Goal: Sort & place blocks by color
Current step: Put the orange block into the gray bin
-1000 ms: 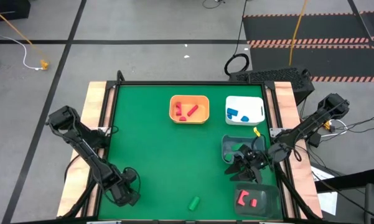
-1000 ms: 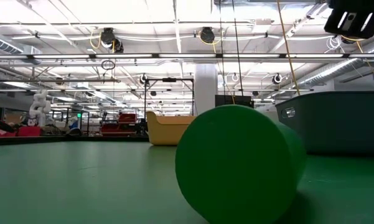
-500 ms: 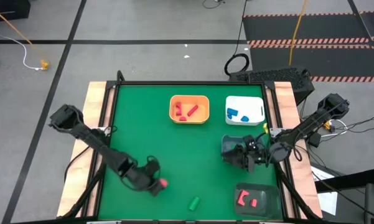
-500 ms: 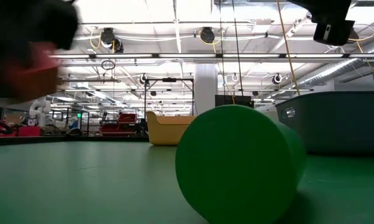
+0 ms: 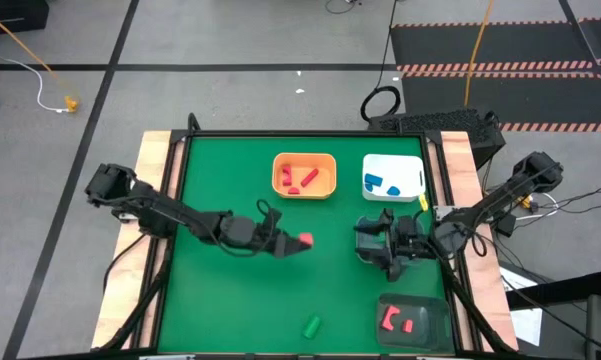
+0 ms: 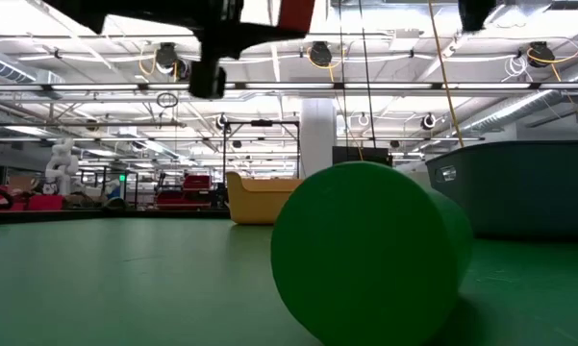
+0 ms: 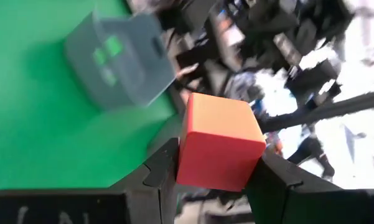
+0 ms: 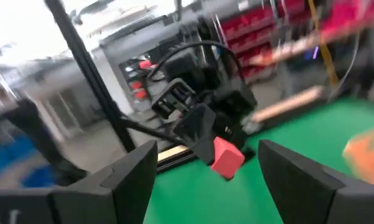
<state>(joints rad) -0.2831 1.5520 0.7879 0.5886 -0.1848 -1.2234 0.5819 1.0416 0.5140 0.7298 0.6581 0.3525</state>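
A: Layout? Surface [image 5: 230, 320] green, orange bin [image 5: 304, 176] with red pieces, white bin [image 5: 393, 177] with blue

B: Left end effector [image 5: 294, 243] mid-surface, raised, clamped on red cube [image 7: 218, 142]. Right end effector [image 5: 388, 245] over grey bin [image 5: 363, 235], fingers spread wide, empty. Green cylinder [image 5: 311, 325] lies near the front edge

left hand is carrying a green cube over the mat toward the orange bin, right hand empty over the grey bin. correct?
Not quite: the cube in the left hand is red, not green, as the left wrist view shows it clamped between the fingers. The rest holds: it is above the mat below the orange bin, and the right hand is open and empty over the grey bin.
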